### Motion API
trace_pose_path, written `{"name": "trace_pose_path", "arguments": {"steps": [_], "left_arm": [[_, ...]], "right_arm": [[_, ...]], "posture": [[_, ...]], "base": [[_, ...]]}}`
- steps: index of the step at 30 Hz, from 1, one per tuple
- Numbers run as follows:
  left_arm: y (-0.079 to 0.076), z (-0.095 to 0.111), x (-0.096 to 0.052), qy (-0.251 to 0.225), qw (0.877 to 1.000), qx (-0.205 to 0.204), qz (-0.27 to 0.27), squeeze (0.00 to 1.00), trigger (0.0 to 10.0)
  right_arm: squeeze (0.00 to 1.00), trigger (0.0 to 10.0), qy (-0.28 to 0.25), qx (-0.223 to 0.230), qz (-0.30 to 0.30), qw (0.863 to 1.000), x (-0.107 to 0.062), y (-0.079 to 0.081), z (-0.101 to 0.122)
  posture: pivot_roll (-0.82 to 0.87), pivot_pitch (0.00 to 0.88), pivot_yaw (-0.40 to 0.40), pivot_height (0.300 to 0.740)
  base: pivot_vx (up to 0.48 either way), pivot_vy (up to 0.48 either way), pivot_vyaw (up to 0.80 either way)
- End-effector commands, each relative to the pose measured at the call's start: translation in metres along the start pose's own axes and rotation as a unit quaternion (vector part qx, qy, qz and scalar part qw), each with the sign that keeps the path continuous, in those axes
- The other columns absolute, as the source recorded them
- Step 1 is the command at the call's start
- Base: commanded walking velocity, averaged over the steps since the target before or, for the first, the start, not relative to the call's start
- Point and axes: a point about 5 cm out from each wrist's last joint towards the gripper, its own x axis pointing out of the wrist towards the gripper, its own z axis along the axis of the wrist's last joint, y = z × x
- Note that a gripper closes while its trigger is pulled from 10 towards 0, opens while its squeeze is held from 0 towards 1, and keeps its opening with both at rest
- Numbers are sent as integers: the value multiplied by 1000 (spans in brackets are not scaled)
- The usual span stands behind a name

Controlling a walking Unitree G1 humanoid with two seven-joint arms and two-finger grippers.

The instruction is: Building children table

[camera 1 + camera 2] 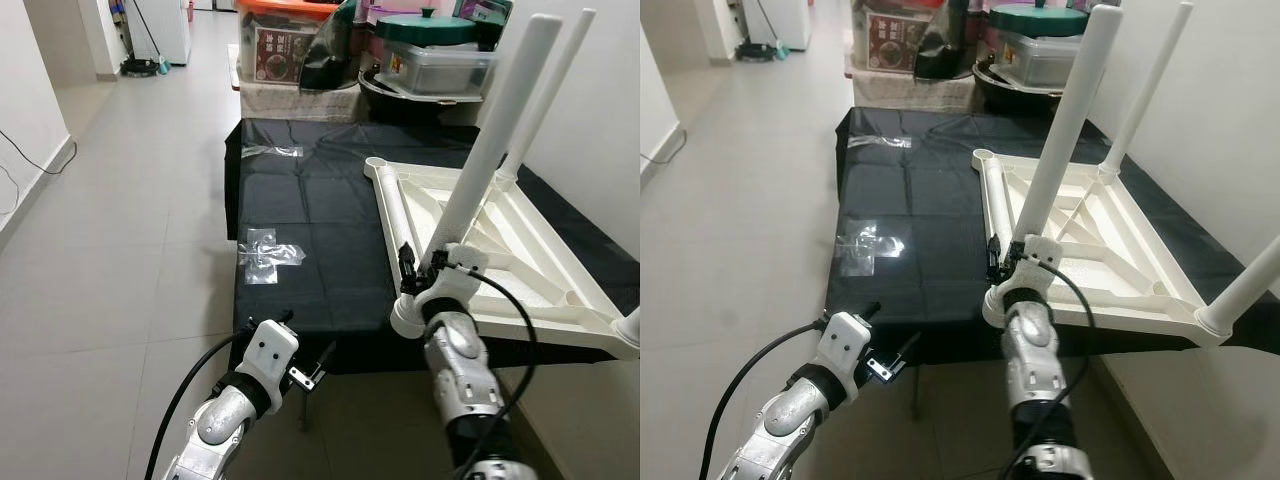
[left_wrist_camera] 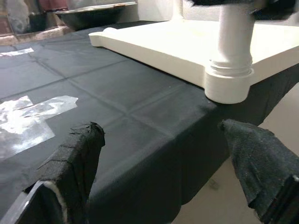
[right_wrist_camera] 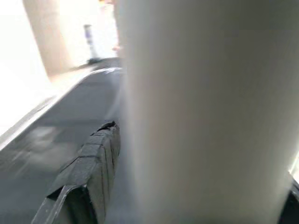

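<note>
Right tool (image 1: 420, 272): fingers open around one white leg (image 1: 487, 150) at the inverted children's table's (image 1: 520, 255) near corner. Left tool (image 2: 163, 163): fingers apart, empty, off the black tabletop's (image 1: 300, 200) near edge. Legs standing: three. Tape patches: two.

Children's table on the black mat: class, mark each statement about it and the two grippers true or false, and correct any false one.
1. The white table lies upside down on the black mat. True.
2. The right gripper is open around the near leg. True.
3. The left gripper holds a leg. False: it is open and holds nothing, near the mat's front edge.
4. Every corner has a leg fitted. False: the far-left corner socket is bare.
5. Clear tape is stuck on the mat. True.
</note>
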Motion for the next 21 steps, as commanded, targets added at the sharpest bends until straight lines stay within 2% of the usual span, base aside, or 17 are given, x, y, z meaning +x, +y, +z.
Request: {"name": "trace_pose_path", "arguments": {"steps": [1,2,3,5,9,11,13,14,15,16,17,19,20,21], "left_arm": [[-3,-3,1,5,1000,3,-9,0,10000],[-3,-2,2,4,1000,3,-10,0,10000],[-3,-2,2,4,1000,3,-10,0,10000],[-3,-2,2,3,1000,4,-11,0,10000],[-3,-2,3,2,1000,4,-11,0,10000],[-3,-1,3,1,1000,6,-11,0,10000],[-3,-1,3,1,1000,6,-11,0,10000],[-3,-1,3,-1,1000,8,-11,0,10000],[-3,-1,3,-1,1000,8,-11,0,10000],[-3,0,3,-2,1000,9,-13,0,10000],[-3,0,3,-2,1000,9,-13,0,10000],[-3,0,3,-2,1000,10,-14,0,10000],[-3,0,3,-2,1000,10,-14,0,10000],[-3,0,3,-2,1000,10,-14,0,10000]], "right_arm": [[0,10000,21,7,78,997,2,11,-4],[0,10000,31,2,117,993,1,13,-5],[0,10000,31,2,117,993,1,13,-5],[0,10000,53,1,182,982,1,16,-4],[0,10000,63,1,216,974,2,18,-3],[0,10000,69,1,255,965,11,24,1],[0,10000,69,1,255,965,11,24,1],[0,10000,74,4,280,957,16,28,3],[0,10000,74,4,280,957,16,28,3],[0,10000,80,3,304,949,20,33,4],[0,10000,80,3,304,949,20,33,4],[0,10000,90,11,346,934,22,41,4],[0,10000,90,11,346,934,22,41,4],[0,10000,94,16,372,923,20,46,2]], "posture": [[137,0,-101,740],[137,0,-100,740],[137,0,-100,740],[141,0,-105,740],[141,0,-105,740],[152,0,-112,740],[152,0,-112,740],[152,0,-112,740],[152,0,-112,740],[158,0,-117,740],[158,0,-117,740],[159,0,-114,740],[159,0,-114,740],[159,0,-114,740]], "base": [[0,0,0],[0,0,0],[0,0,0],[0,0,0],[0,0,0],[0,0,0],[0,0,0],[0,0,0],[0,0,0],[0,0,0],[0,0,0],[0,0,0],[0,0,0],[0,0,0]]}}
